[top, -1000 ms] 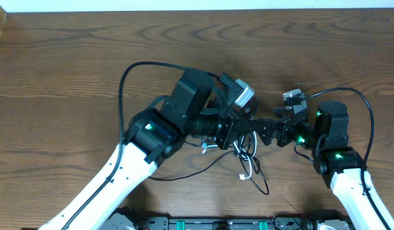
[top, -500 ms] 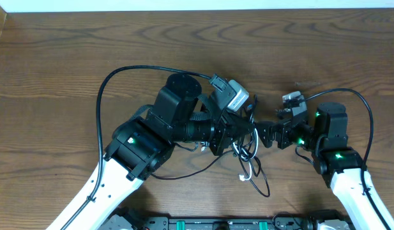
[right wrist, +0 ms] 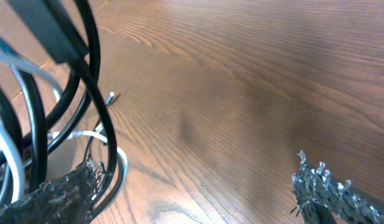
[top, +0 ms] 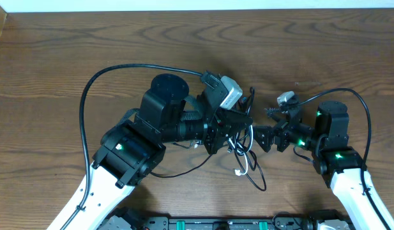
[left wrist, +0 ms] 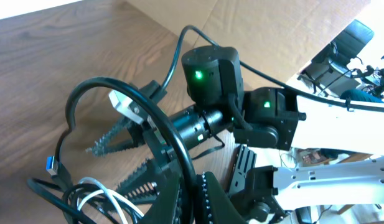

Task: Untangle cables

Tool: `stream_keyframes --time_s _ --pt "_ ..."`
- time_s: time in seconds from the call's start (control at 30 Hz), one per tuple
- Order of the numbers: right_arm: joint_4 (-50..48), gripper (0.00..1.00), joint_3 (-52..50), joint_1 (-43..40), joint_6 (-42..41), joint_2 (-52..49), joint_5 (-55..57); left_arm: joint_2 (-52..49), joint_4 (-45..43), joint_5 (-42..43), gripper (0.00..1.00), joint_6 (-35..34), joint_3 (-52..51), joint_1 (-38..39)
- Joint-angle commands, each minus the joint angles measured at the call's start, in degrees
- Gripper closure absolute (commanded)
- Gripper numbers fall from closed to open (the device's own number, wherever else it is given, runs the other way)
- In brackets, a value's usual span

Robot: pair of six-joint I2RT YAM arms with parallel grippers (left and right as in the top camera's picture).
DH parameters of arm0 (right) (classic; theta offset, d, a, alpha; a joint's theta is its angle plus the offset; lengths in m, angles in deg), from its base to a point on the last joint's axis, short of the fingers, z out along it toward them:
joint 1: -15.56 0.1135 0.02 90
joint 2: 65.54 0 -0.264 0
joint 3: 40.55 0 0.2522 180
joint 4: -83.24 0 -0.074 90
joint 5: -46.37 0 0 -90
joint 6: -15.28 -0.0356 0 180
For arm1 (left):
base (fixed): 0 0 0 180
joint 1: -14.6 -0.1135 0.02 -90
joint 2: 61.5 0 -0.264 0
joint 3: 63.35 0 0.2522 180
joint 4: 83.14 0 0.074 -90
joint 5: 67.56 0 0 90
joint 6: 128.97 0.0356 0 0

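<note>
The cables (top: 246, 150) lie knotted at the table's middle, between my two grippers. Black loops trail toward the front (top: 255, 179), and a short white cable (top: 242, 167) hangs among them. My left gripper (top: 242, 128) is shut on a black cable (left wrist: 148, 115), which arches up out of the jaws (left wrist: 196, 182) in the left wrist view. A white cable (left wrist: 114, 200) and a blue plug (left wrist: 51, 165) lie below it. My right gripper (top: 262, 138) stands open right beside the knot. Its left finger (right wrist: 67, 193) touches black strands (right wrist: 86, 68), and nothing sits between its fingers (right wrist: 198, 196).
The thick black wire (top: 101, 76) of the left arm arcs over the table's left half. The right arm's wire (top: 359, 99) curves behind that arm. A rack (top: 228, 223) runs along the front edge. A pale wall strip (top: 197, 5) borders the far side.
The left arm has swung left and back, dragging the held black cable and the knot a little leftward. The right gripper stays open, nearly in place.
</note>
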Motion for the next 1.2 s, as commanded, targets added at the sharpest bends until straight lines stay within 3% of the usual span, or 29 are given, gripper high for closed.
stream_keyframes --time_s 0.0,0.23,0.63,1.17 --pt "-0.2 0.01 0.68 0.96 1.25 0.04 -2.38 0.74 -1.55 1.14 0.93 -0.24 0.42 -0.2" --pt "-2.27 0.01 0.68 0.98 -0.2 0.04 -4.92 0.63 -1.51 1.11 0.93 -0.22 0.42 -0.2" --pt "-3.06 0.01 0.68 0.98 -15.1 0.04 -4.92 0.52 -2.1 0.94 0.92 -0.7 0.42 -0.2" --pt "-3.78 0.01 0.68 2.8 -13.35 0.04 -9.42 0.52 -13.25 2.89 0.92 -8.09 0.42 -0.2"
